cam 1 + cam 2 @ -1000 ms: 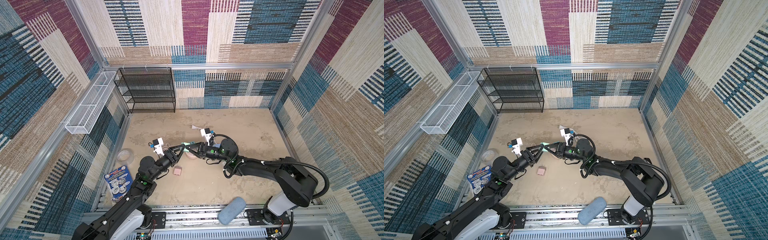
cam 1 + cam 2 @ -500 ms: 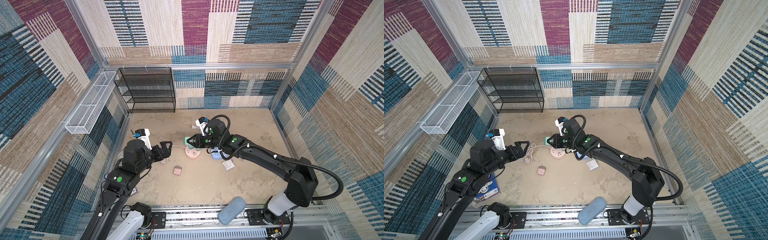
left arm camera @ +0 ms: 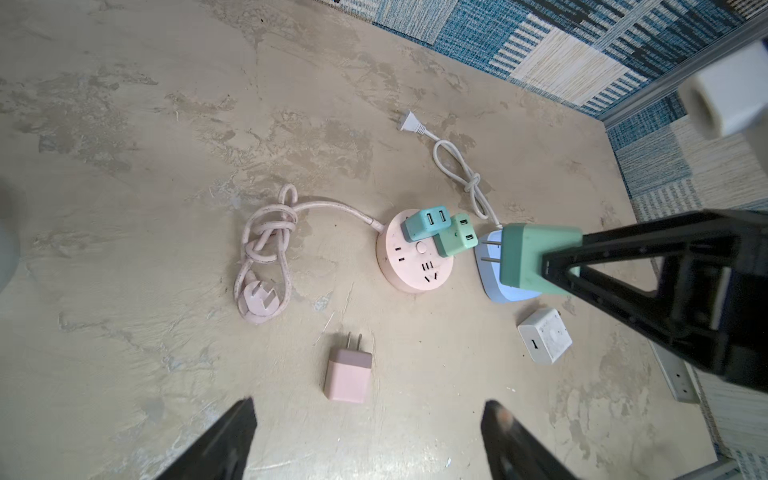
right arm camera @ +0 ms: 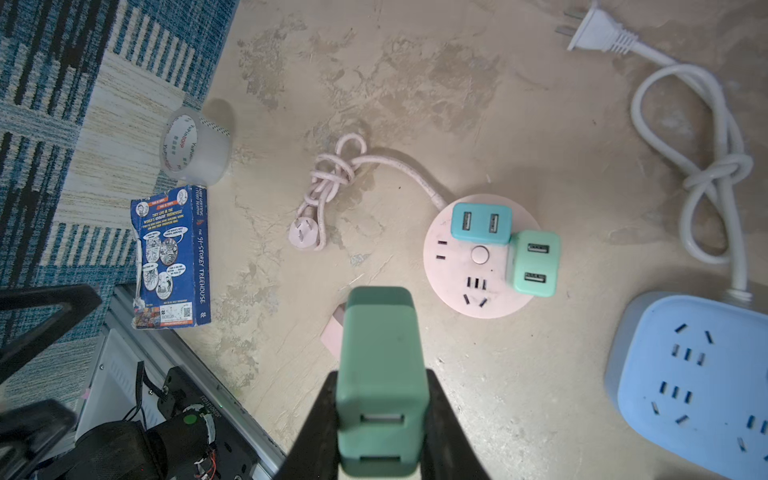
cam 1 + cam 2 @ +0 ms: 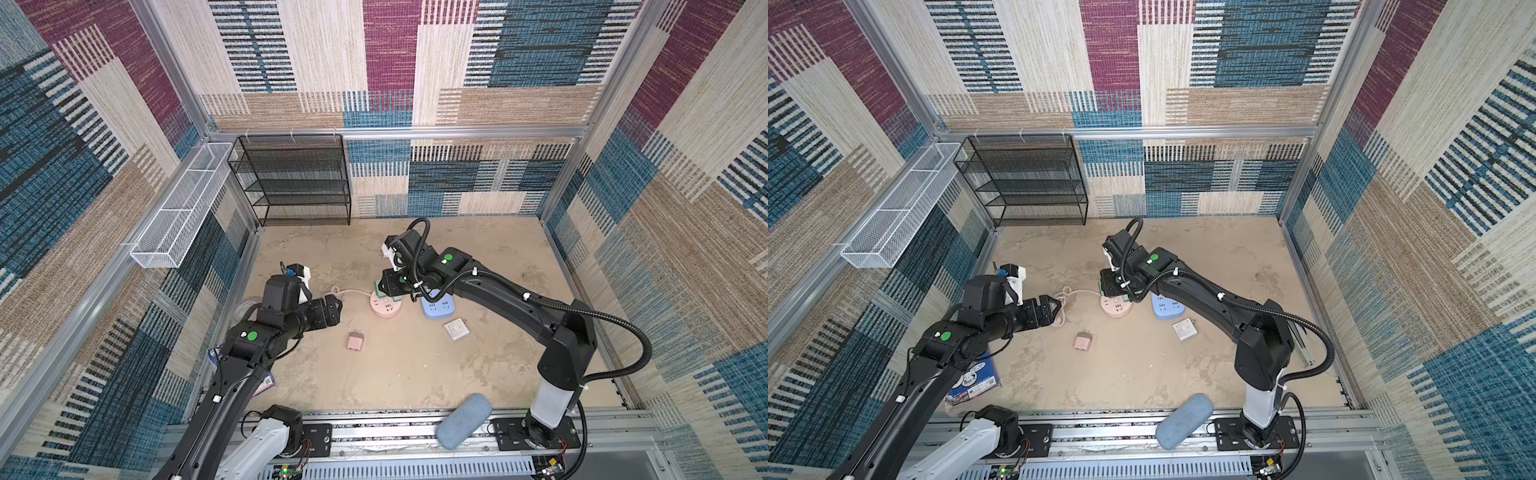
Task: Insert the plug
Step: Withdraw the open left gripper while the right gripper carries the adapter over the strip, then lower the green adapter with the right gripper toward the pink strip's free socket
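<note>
Plug [image 3: 536,262] held off the floor near the socket [image 4: 457,286], not inserted.
Right gripper [image 4: 380,382] pinches it by its sides, green body upright between the fingers, prongs bare and facing the round pink socket. A teal charger [image 4: 480,222] and a mint charger [image 4: 534,264] sit in the socket. Left gripper [image 3: 370,409] is spread wide, holding nothing, well apart from the socket. Pink charger [image 3: 348,374] lies loose near the socket; blue strip [image 4: 698,374] just beside it.

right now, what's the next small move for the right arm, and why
Probably shift the right gripper sideways until its green plug lines up over the free slots on the pink strip. The plug is clamped but, in the right wrist view, looks offset from those slots and not yet touching the strip.
</note>
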{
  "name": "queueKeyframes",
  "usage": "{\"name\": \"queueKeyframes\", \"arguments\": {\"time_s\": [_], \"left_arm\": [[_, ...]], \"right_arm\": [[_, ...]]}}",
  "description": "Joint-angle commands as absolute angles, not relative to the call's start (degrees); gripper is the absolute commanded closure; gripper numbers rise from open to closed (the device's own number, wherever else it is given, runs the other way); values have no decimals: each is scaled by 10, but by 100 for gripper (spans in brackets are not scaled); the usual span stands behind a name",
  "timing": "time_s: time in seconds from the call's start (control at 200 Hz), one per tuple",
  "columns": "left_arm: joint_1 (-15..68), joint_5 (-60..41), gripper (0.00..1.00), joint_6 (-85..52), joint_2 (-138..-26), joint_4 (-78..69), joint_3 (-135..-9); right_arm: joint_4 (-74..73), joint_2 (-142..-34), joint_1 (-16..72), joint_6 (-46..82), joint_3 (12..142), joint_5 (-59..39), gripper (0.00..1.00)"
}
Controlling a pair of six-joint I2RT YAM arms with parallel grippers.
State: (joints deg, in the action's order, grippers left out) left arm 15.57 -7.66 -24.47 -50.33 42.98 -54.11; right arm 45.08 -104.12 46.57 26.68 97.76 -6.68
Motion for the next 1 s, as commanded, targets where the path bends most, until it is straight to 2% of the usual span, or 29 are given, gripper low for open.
{"name": "queueKeyframes", "arguments": {"time_s": [0.0, 0.356, 0.716, 0.997], "left_arm": [[153, -129, 11, -255, -505, 395, -525], [149, -208, 14, -314, -511, 318, -448], [138, -231, 15, -321, -506, 299, -427], [131, -242, 15, -324, -502, 289, -420]], "right_arm": [[501, -1067, 466, 248, 1013, -36, 100], [589, -1158, 468, 233, 1135, -18, 100], [674, -1260, 478, 221, 1261, 5, 100], [698, -1303, 482, 221, 1297, 10, 100]]}}
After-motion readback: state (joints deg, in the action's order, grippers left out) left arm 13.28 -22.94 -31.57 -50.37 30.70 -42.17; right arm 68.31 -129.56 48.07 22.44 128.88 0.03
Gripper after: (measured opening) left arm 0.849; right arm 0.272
